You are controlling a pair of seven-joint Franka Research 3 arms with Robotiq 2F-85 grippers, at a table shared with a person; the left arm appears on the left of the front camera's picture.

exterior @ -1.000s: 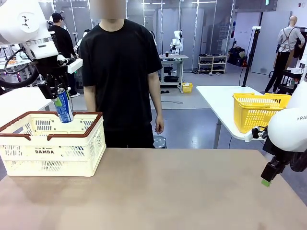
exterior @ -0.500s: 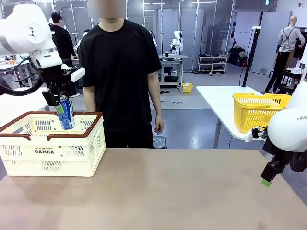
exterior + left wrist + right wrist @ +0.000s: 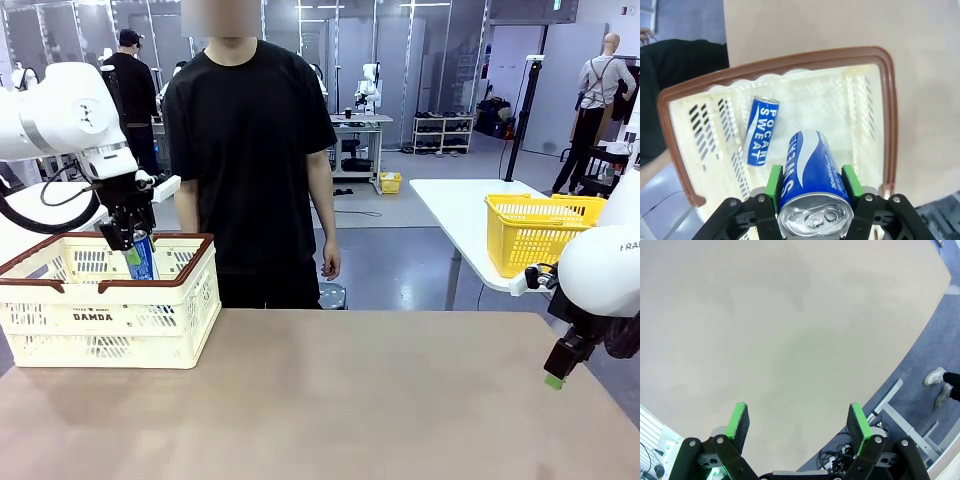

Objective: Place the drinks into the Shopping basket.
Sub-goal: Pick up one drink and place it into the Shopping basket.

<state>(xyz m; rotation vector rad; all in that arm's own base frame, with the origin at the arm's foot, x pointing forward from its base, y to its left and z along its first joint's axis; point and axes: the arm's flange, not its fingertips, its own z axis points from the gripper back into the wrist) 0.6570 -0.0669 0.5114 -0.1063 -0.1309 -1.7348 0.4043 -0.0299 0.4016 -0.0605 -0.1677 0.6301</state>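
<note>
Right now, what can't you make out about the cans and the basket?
- Front view: the held can's lower end, behind the Shopping basket rim.
- Front view: the lying can, hidden by the basket wall.
- Left wrist view: the basket's near corner, behind the left gripper.

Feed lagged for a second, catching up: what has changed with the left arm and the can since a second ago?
The left gripper, still shut on the blue can, has come down, so the can now sits lower inside the Shopping basket, above another blue can lying on its floor. No release yet. The right gripper stays open at the table's right edge; the basket and the person have not moved.
</note>
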